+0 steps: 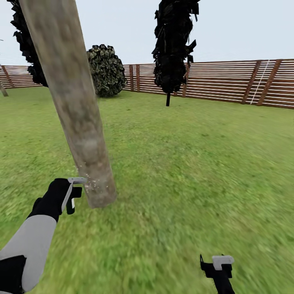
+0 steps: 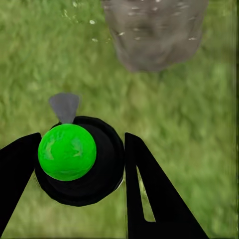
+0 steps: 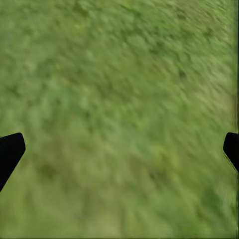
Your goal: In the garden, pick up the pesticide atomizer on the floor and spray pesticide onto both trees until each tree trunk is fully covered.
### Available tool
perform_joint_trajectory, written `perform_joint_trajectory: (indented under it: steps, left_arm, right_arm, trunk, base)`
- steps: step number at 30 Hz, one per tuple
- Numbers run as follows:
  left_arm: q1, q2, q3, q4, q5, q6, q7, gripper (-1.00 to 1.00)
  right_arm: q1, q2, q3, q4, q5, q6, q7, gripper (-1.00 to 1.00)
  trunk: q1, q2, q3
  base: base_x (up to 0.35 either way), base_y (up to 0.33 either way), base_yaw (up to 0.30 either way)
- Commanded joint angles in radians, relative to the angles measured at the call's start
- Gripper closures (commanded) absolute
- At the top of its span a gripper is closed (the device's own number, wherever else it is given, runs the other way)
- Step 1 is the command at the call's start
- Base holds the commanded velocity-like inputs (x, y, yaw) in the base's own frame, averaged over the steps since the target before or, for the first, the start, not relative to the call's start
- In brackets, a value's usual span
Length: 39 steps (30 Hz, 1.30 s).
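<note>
One tree trunk (image 1: 77, 110), mottled grey-brown and leaning in the head view, rises from the lawn at left. My left gripper (image 1: 75, 196) hangs close beside its base. In the left wrist view this gripper (image 2: 82, 144) is shut on the pesticide atomizer (image 2: 79, 162), a black round bottle seen from above. The bottle has a bright green top, and its grey nozzle (image 2: 63, 105) points toward the trunk (image 2: 154, 35). Pale spray specks (image 1: 92, 183) float by the trunk's foot. My right gripper (image 1: 216, 265) stands open and empty over grass (image 3: 122, 144).
Brown slat fence (image 1: 228, 81) closes the lawn at the back. A black narrow conifer (image 1: 173, 45) stands mid-back, a round dark bush (image 1: 106, 69) beside the fence, and another dark conifer (image 1: 28, 45) behind the trunk. Open grass spreads to the right.
</note>
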Motion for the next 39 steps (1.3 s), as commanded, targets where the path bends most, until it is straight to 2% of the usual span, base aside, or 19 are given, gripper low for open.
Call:
perform_joint_trajectory:
  steps: [1, 14, 22, 27, 30, 33, 34, 37, 39]
  left_arm:
    - [-0.001, 0.0, 0.001, -0.001, -0.005, 0.004, -0.002, 1.0]
    - [-0.001, 0.001, 0.001, -0.001, -0.006, 0.004, -0.002, 1.0]
    - [-0.001, 0.003, 0.002, -0.001, -0.008, 0.004, -0.002, 1.0]
    - [-0.002, 0.017, 0.005, -0.001, -0.009, 0.004, -0.002, 1.0]
    - [0.0, 0.044, 0.011, -0.001, -0.009, 0.004, -0.002, 1.0]
    - [0.001, 0.05, 0.013, -0.001, -0.01, 0.004, -0.002, 1.0]
    - [0.001, 0.05, 0.012, -0.001, -0.01, 0.004, -0.002, 1.0]
    - [0.0, 0.016, 0.005, 0.001, -0.005, 0.002, 0.0, 1.0]
    - [-0.005, 0.009, 0.005, 0.0, -0.006, 0.003, 0.0, 1.0]
  right_arm:
    - [0.0, 0.0, 0.009, 0.0, -0.005, -0.001, -0.004, -1.0]
    - [0.0, 0.0, 0.009, 0.0, -0.004, -0.001, -0.003, -1.0]
    - [0.0, 0.0, 0.009, 0.0, -0.004, -0.001, -0.003, -1.0]
    - [0.0, 0.0, 0.009, 0.0, -0.004, -0.001, -0.003, -1.0]
    - [0.0, 0.0, 0.009, 0.0, -0.004, -0.001, -0.003, -1.0]
    - [0.0, 0.0, 0.009, 0.0, -0.004, -0.001, -0.003, -1.0]
    - [0.0, 0.0, 0.009, 0.0, -0.004, -0.001, -0.003, -1.0]
    - [0.0, 0.0, 0.009, 0.0, -0.004, -0.001, -0.003, -1.0]
    - [0.0, 0.0, 0.009, 0.0, -0.004, -0.001, -0.003, -1.0]
  trunk:
    - [0.0, 0.0, -0.001]
    - [0.0, 0.0, -0.001]
    - [0.0, 0.0, -0.001]
    - [0.0, 0.0, -0.001]
    - [0.0, 0.0, -0.001]
    - [0.0, 0.0, -0.001]
    - [0.0, 0.0, -0.001]
    - [0.0, 0.0, -0.001]
    - [0.0, 0.0, -0.001]
  base:
    - [0.103, -0.265, 0.0]
    - [0.18, -0.229, 0.0]
    - [0.024, -0.271, 0.0]
    - [0.001, -0.275, 0.128]
    - [0.115, -0.256, 0.267]
    - [0.201, -0.221, 0.276]
    - [0.221, -0.209, 0.277]
    - [0.211, -0.205, 0.061]
    - [0.187, -0.217, 0.007]
